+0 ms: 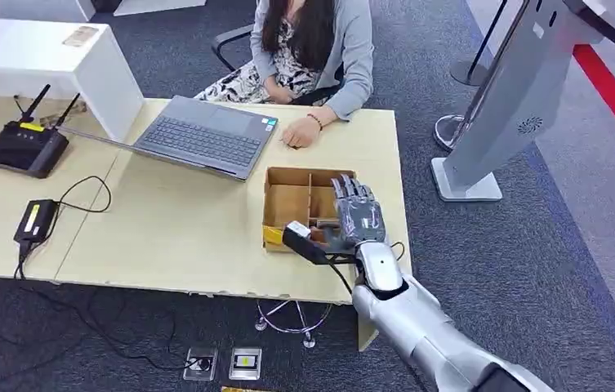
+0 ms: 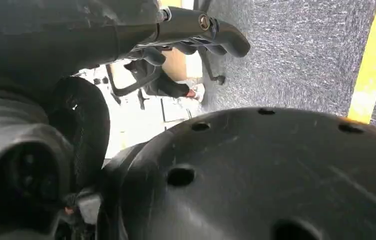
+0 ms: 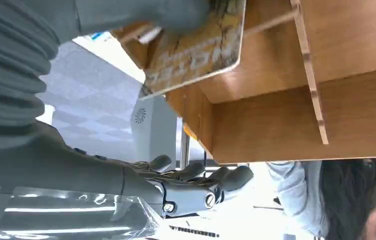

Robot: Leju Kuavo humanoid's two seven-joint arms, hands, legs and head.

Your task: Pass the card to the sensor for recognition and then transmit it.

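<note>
Card pickup under way, sensor pass and handover still ahead of you.

Your right hand [image 1: 358, 214] hovers over the divided cardboard box [image 1: 283, 204] at the table's 4 o'clock corner; in the right wrist view the yellow card [image 3: 200, 52] sits under its thumb, though I cannot tell whether it is truly pinched. The left hand [image 2: 195, 30] hangs with fingers open, holding nothing. The pale wooden table [image 1: 181, 229] also carries a laptop [image 1: 206, 135] at 12 o'clock, facing a seated person [image 1: 312, 49], on grey carpet.

Open tabletop [image 1: 181, 237] left of divided box [image 1: 287, 192]; laptop [image 1: 206, 135], person's hand [image 1: 297, 133] beyond.
</note>
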